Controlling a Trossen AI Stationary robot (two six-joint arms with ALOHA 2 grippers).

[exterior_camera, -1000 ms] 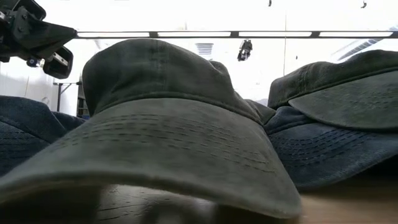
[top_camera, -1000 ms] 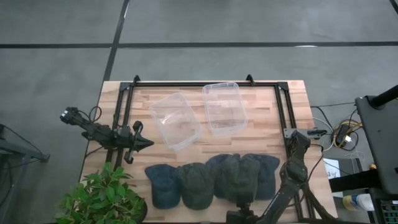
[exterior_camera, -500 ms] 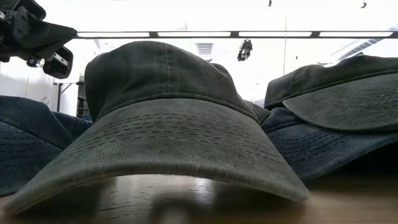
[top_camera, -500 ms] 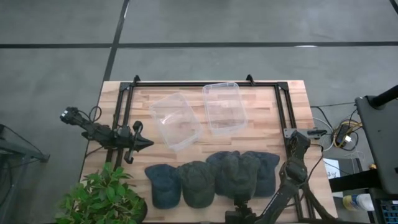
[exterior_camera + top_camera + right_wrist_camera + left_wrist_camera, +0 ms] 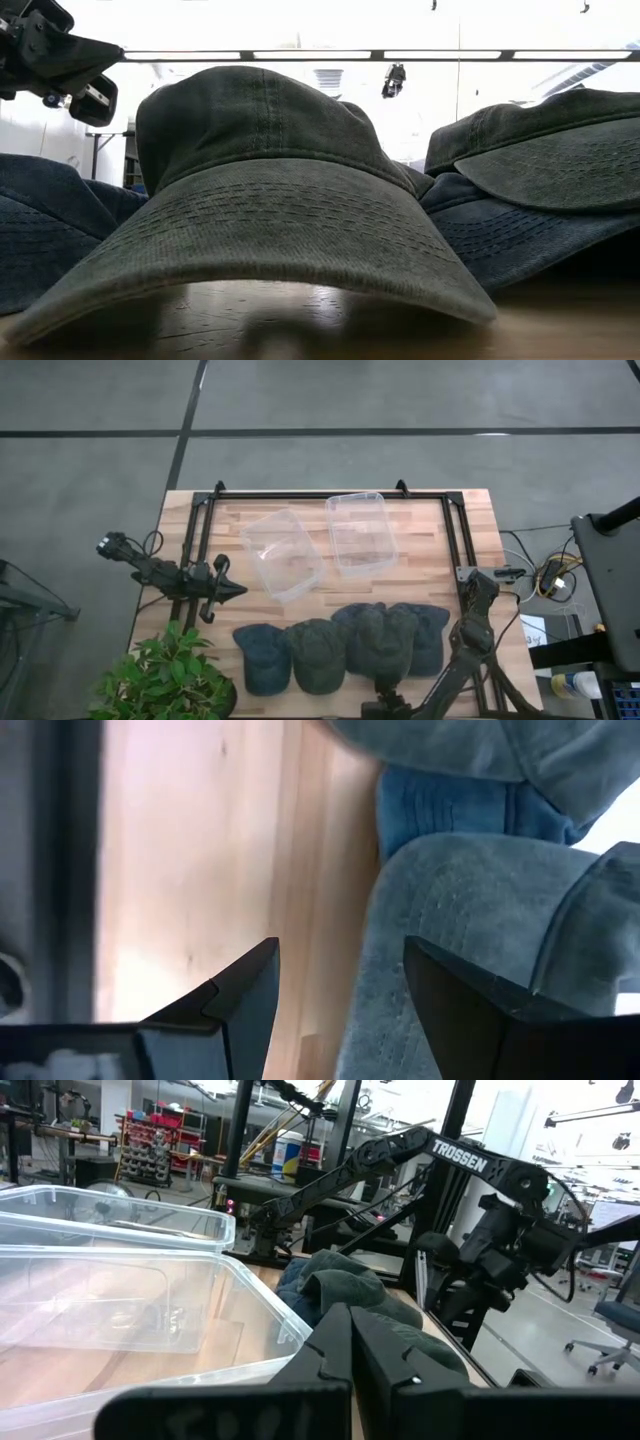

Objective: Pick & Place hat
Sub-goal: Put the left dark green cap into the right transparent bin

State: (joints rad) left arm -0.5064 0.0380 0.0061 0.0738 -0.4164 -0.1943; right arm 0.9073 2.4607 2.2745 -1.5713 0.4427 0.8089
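Right hand (image 5: 340, 1010) half open, empty, low at the surface's (image 5: 420, 525) right front edge beside the hats (image 5: 340, 645). Left hand (image 5: 228, 590) fingers pressed together, empty, at left side near two clear bins (image 5: 282, 552). Hats lie in a front row, overlapping.

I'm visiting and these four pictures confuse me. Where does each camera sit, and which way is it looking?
High view: overhead, looking straight down on the table, caps and both arms.
Low view: at tabletop height, looking level at the green cap; one arm shows at upper left.
Left wrist view: on the left arm, past the shut left gripper toward the clear bins.
Right wrist view: on the right arm, open right gripper beside caps.
Shared: all four show the caps.
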